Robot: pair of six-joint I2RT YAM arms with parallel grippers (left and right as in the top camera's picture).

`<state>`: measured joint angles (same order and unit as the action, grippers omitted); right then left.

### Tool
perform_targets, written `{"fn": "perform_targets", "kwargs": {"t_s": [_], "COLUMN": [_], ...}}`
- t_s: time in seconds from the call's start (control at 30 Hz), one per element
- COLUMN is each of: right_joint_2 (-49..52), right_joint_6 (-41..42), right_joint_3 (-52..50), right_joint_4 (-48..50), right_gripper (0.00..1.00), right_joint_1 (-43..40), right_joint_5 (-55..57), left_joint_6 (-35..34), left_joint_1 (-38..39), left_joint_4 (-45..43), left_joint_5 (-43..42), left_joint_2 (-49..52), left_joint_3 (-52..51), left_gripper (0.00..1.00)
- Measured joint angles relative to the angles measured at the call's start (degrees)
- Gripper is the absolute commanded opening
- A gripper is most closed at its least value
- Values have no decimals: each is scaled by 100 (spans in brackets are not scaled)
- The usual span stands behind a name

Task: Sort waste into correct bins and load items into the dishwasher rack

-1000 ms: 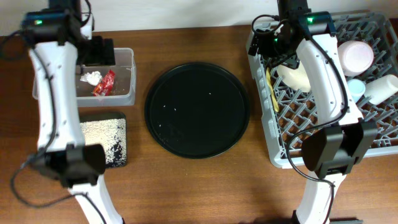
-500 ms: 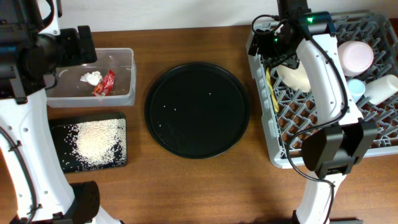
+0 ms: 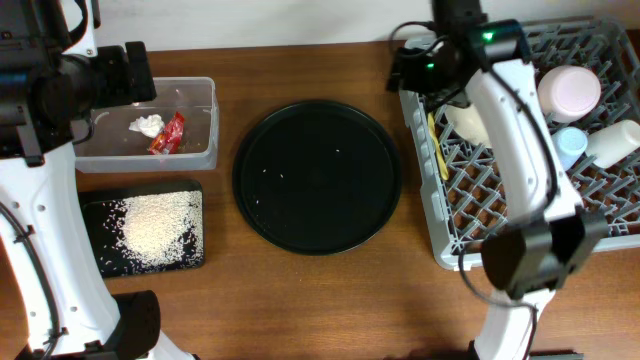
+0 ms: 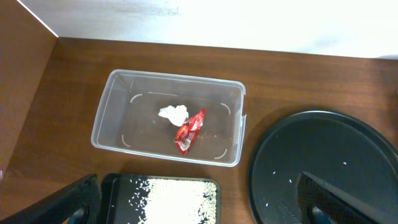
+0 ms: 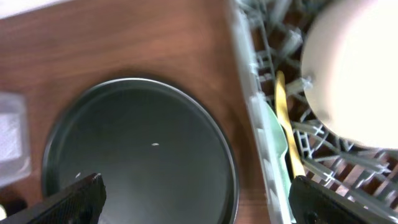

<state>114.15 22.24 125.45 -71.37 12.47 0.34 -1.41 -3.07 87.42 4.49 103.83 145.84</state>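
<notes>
The clear tub holds the red sachet and the white tissue; both show in the left wrist view, sachet and tissue. The shallow black tray holds the rice. The grey rack carries the cream bowl, pink bowl, blue cup, white cup and a yellow utensil. My left gripper is open and empty, high above the tub and tray. My right gripper is open and empty over the rack's left edge.
A large round black tray with a few stray grains lies in the middle. In the right wrist view a pale blue-green utensil lies beside the yellow one, next to the cream bowl. Bare wood lies in front.
My left arm has lifted up and away from the tub, uncovering the rice tray. My right gripper has shifted slightly left, still over the rack's left edge.
</notes>
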Motion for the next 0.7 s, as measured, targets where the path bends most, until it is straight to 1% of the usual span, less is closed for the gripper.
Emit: {"fn": "perform_targets", "kwargs": {"t_s": [0.07,0.17,0.27,0.4,0.47,0.53,0.7], "right_joint_2": [-662,-1471,-2218,-3058,-3462,-3998,-5305], "right_joint_6": [-273,-857,-1287,-1550,-1606,-1648,-1668], "right_joint_3": [-2,-31,-245,-992,-1639,-2590,-4725], "right_joint_4": [299,973,1410,1808,2087,2507,3565], "right_gripper": [98,98,98,98,98,98,98], "right_joint_1": [498,723,647,175,-179,-553,-1001], "right_joint_5": [597,1180,1471,1366,1137,852,603], "left_joint_6": [0,0,0,0,0,0,-4], "left_joint_1": [0,0,0,0,0,0,0], "left_joint_4": [0,0,0,0,4,13,15], "left_joint_5": [0,0,0,2,0,2,0], "left_joint_2": [0,0,0,0,0,0,0], "left_joint_3": [0,0,0,0,0,0,0], "left_gripper": [99,99,99,99,99,99,99]}}
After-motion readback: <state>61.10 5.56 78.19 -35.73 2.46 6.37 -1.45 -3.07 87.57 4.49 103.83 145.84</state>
